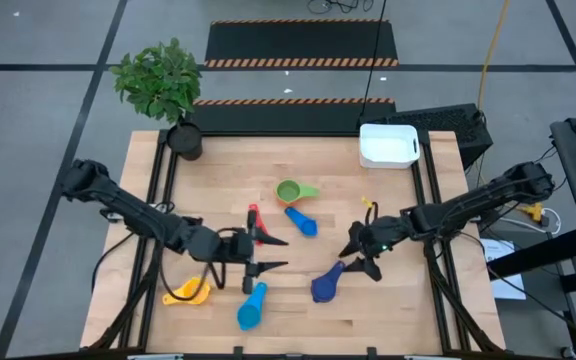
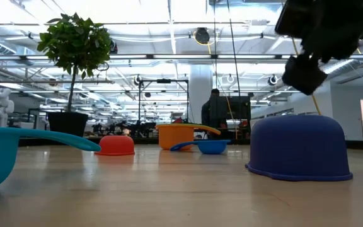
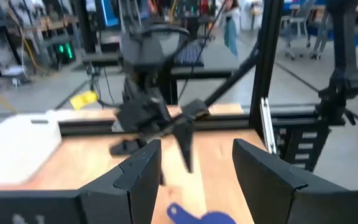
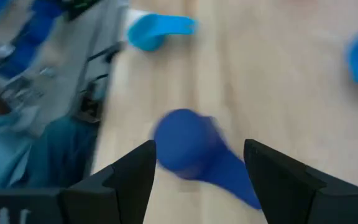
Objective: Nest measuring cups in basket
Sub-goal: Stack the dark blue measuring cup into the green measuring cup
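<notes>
Looking down on the table, you have both arms over its near half and neither claw holding anything. Your right gripper (image 1: pixel 360 252) hangs just above and beside the dark blue cup (image 1: pixel 328 284), which lies upside down on the wood near the right of centre; its fingers stand apart with nothing between them, as the right wrist view shows, the dark blue cup (image 4: pixel 188 152) sitting beyond the open gap. Your left gripper (image 1: pixel 265 252) points right from the near left, fingers spread and empty, with the red cup (image 1: pixel 256 222) just beside its far finger.

The light blue cup (image 1: pixel 252 308) lies at the near edge, just near of your left gripper. The yellow cup (image 1: pixel 190 292) rests to the left of it, close to the left arm. The medium blue cup (image 1: pixel 302 222) lies near the table's middle, and just beyond it sits a cup that looks green from above (image 1: pixel 293 190) but orange in the low view.

The basket (image 1: pixel 388 146) stands at the far right corner, well apart from every cup, with no cup in it. A potted plant (image 1: pixel 166 90) stands at the far left corner.
</notes>
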{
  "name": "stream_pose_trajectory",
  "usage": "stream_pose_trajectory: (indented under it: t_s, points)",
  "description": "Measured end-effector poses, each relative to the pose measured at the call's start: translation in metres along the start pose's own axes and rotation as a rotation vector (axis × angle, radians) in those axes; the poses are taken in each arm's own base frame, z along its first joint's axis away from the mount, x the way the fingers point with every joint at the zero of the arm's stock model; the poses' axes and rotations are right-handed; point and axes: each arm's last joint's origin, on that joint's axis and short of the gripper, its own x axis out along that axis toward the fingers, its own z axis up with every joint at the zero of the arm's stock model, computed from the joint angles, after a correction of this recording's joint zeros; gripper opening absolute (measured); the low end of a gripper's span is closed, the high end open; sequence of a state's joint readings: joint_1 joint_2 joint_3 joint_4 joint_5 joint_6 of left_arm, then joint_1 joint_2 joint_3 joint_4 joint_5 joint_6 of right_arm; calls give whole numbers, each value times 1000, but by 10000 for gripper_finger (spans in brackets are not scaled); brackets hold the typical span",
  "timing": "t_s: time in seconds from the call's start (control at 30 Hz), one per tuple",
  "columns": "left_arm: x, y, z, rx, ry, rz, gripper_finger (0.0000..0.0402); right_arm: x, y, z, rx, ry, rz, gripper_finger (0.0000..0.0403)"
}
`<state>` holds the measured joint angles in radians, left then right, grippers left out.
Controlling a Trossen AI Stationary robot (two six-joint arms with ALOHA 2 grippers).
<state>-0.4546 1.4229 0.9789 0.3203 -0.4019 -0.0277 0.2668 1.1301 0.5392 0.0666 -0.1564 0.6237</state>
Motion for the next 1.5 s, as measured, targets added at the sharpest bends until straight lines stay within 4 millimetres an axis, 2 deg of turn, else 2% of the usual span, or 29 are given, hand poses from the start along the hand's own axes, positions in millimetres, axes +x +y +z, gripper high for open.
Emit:
stream_pose_trajectory:
  t_s: [0.17, 0.43, 0.77, 0.93, 1.23, 1.5]
  points:
    - [8, -7, -1, -25, 42, -13, 202, -1, -8, -7, 154, 61, -94, 238]
    - [9, -8, 7, -12, 12, -21, 202, 0, -20, -8, 143, 80, -182, 238]
    - [7, -14, 21, -9, -48, -38, 202, 26, -39, -20, 246, 208, -265, 238]
    - [6, -18, 19, 21, -34, -51, 202, 34, -47, -23, 259, 269, -230, 238]
    - [5, -18, 17, 25, -15, -51, 202, 51, -48, -17, 182, 199, -136, 238]
    - [5, -18, 15, 30, 4, -51, 202, 58, -49, -20, 223, 263, -65, 238]
